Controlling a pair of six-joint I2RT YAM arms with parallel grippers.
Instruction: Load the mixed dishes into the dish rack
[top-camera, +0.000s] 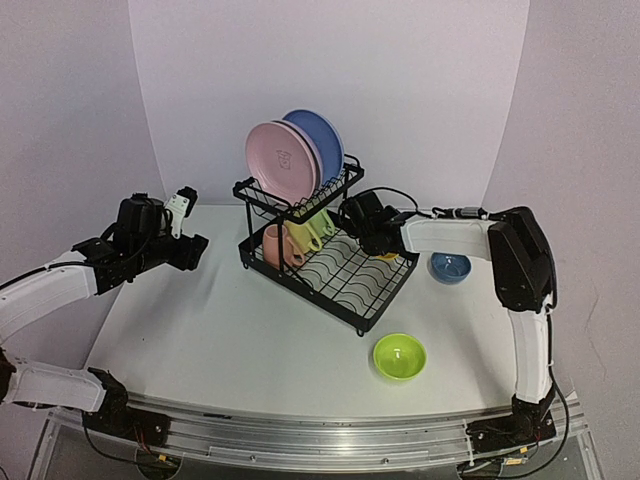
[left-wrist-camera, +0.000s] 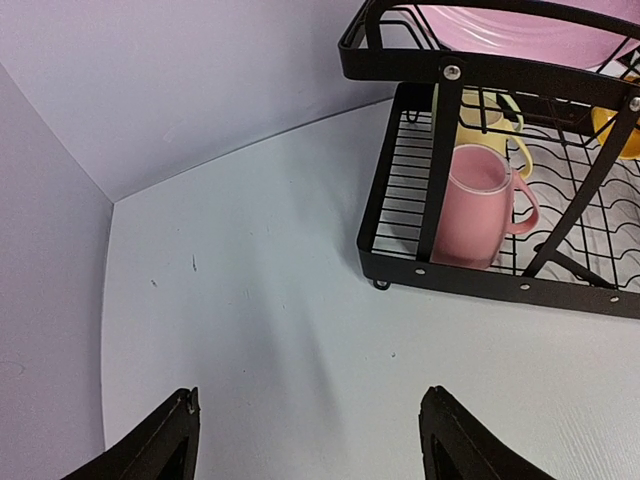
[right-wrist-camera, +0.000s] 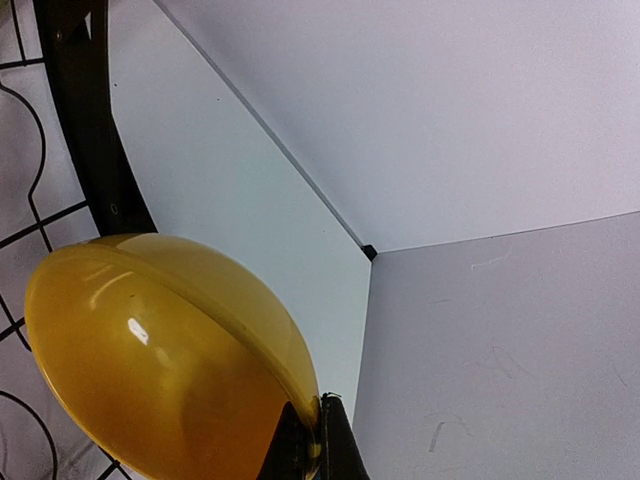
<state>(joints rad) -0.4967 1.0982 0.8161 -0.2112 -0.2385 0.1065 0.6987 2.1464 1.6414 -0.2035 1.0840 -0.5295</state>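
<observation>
Centrally, the black wire dish rack (top-camera: 330, 262) stands on the white table (top-camera: 220, 330), and every position below is given relative to it. On the rack's raised upper shelf a pink plate (top-camera: 283, 163) and a blue plate (top-camera: 318, 135) stand on edge, the pink one in front as the overhead camera sees them. In the lower tray, under that shelf, three mugs sit in a row: the pink mug (top-camera: 275, 247) nearest the rack's left corner, the yellow mug (top-camera: 300, 238) next, and the green mug (top-camera: 320, 224) farthest in. The right gripper (right-wrist-camera: 312, 445) reaches over the lower tray from the rack's right side. Its jaws are pressed together on the rim of the yellow bowl (right-wrist-camera: 160, 350), which hangs tilted over the tray wires. Whether the bowl touches those wires cannot be told. The blue bowl (top-camera: 450, 267) rests upright on the table just beside the rack's right end. The lime bowl (top-camera: 400, 356) rests upright on the table near the rack's front corner, apart from it. The left gripper (left-wrist-camera: 310, 398) hovers over the table to the left of the rack, well apart from it, jaws spread wide with nothing between them. Its wrist camera faces the rack's left end, where the pink mug stands with its opening upward behind the frame.
</observation>
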